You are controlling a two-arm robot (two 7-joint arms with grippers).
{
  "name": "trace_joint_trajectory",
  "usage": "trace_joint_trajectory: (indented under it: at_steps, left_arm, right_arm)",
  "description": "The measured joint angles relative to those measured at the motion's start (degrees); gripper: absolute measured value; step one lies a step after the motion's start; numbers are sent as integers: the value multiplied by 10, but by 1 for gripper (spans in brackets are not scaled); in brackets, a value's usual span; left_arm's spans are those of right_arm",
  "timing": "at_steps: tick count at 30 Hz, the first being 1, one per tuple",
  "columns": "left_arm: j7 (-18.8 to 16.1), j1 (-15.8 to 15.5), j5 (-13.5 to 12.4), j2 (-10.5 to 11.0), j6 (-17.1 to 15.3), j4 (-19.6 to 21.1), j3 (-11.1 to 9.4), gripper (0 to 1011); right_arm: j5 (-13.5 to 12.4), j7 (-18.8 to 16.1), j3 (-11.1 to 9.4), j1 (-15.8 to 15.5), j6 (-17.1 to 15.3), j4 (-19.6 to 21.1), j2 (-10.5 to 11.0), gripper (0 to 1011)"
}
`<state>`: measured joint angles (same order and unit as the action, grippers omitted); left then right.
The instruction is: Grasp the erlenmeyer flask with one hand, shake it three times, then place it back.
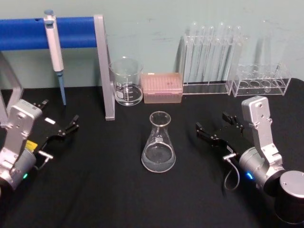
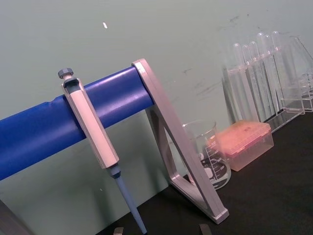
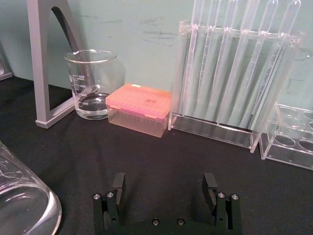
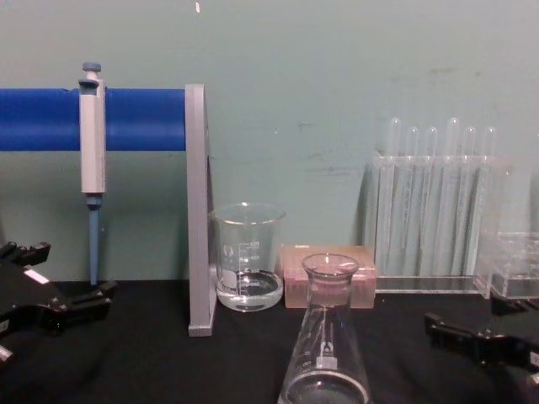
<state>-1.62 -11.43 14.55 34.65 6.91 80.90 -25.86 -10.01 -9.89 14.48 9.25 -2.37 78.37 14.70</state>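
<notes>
The erlenmeyer flask [image 1: 158, 142] is clear glass and stands upright on the black table at the centre, with a little clear liquid at its base. The chest view shows the flask [image 4: 327, 337] close in front, and its base [image 3: 22, 200] edges into the right wrist view. My right gripper [image 1: 213, 121] rests open to the flask's right, apart from it, with nothing between its fingers [image 3: 119, 182]. My left gripper [image 1: 58, 114] rests open at the table's left, well away from the flask.
Behind the flask stand a glass beaker [image 1: 126, 81] and a pink tip box [image 1: 163, 88]. At the back right are a rack of test tubes [image 1: 211, 57] and an empty clear rack [image 1: 260, 80]. A pipette [image 1: 56, 52] hangs on the blue-barred stand [image 1: 105, 66] at the back left.
</notes>
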Motion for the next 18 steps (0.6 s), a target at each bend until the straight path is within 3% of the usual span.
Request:
trace_joint_trajectory:
  at_steps: [18]
  left_arm:
    - [0, 0, 0, 0, 0, 0, 0, 1001]
  right_arm:
    - [-2, 0, 1, 0, 0, 1, 1, 1003]
